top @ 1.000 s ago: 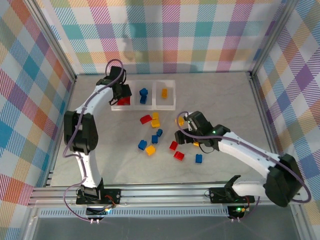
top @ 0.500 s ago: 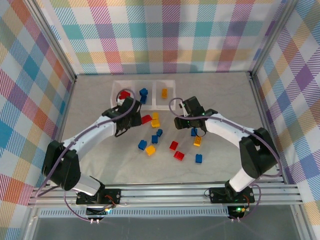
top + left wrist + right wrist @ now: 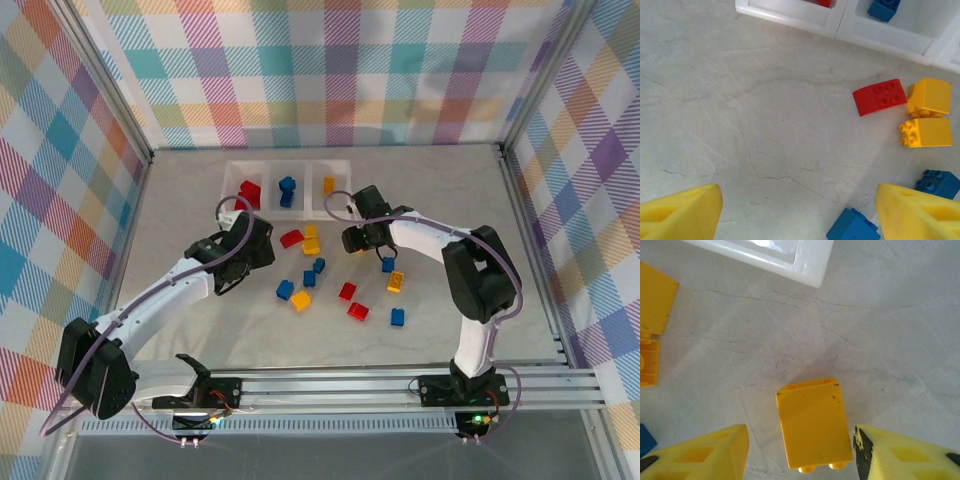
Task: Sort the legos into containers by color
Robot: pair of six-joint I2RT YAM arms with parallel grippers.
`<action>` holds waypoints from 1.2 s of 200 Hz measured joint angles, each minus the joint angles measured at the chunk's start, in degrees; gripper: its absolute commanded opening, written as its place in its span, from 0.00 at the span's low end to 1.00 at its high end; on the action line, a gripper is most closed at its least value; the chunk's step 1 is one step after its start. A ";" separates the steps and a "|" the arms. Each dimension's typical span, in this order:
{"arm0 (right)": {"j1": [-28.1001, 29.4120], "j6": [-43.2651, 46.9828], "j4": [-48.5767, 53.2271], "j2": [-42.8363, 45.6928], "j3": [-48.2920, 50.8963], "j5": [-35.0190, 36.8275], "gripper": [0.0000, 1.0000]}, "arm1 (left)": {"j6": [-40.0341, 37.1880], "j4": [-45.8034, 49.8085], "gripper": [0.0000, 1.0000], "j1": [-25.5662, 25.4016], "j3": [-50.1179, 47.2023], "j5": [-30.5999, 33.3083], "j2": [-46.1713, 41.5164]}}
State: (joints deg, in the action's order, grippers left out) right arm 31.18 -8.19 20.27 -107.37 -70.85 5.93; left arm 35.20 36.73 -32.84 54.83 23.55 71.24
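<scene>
In the top view, the left gripper [image 3: 255,248] is positioned left of centre over the grey table [image 3: 450,200], below the left compartment of the tray [image 3: 337,211]. In the left wrist view, its yellow fingers [image 3: 682,210] are seen spread wide apart at the bottom corners of the frame. Nothing is held between them, and a blue brick shows in the gap, near the right finger.

The tray is located at the upper centre of the top view. From left to right, its compartments are occupied by red legos [image 3: 249,192], blue legos [image 3: 288,190] and a yellow lego [image 3: 328,185].

Below the tray, the loose legos are scattered across the middle of the table. A curved red brick [image 3: 292,238] is found just beside two yellow bricks [image 3: 311,246]. Blue bricks [image 3: 309,278], an orange-yellow brick [image 3: 301,300] and two red bricks [image 3: 357,311] are spread lower in the frame.

The right gripper [image 3: 356,240] is positioned just below the right compartment. In the right wrist view, its fingers [image 3: 700,455] are parted on either side of a yellow brick [image 3: 813,422] lying on the table. The left finger is clear of it. The right finger is just beside its edge, and contact cannot be determined.

Further right, a blue brick [image 3: 387,264], a yellow brick [image 3: 395,282] and another blue brick [image 3: 397,317] are placed in a descending line.
</scene>
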 measured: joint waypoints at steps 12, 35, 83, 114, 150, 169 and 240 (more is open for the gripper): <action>0.00 -0.15 0.44 -0.44 -0.04 0.04 0.55 | 0.00 0.48 0.80 0.00 -0.02 0.15 -0.20; 0.00 -0.28 1.66 -1.49 -1.01 0.61 0.49 | -0.02 0.79 0.80 0.00 -0.07 0.15 -0.20; 0.00 -0.33 2.14 -1.88 -1.79 0.98 0.34 | -0.02 0.96 0.81 0.00 -0.04 0.15 -0.20; 0.00 -0.28 3.21 -1.03 -1.81 0.83 0.32 | -0.04 2.54 0.80 0.00 0.42 0.11 -0.20; 0.00 -0.31 5.18 3.21 -3.58 -0.85 0.32 | -0.09 3.58 0.81 -0.11 2.36 -0.76 -0.20; 0.00 -0.33 5.31 3.50 -7.74 -1.57 0.32 | -0.28 3.91 0.81 -0.33 3.72 -1.70 -0.20; 0.00 0.24 7.50 -8.35 -33.48 -1.03 0.39 | -1.77 6.08 0.81 -1.95 6.12 -3.76 -0.90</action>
State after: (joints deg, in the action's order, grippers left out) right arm 31.18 -7.94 27.77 -115.72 -104.33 4.91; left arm 33.43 42.81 -34.79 60.95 19.79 70.35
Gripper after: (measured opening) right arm 0.352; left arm 0.805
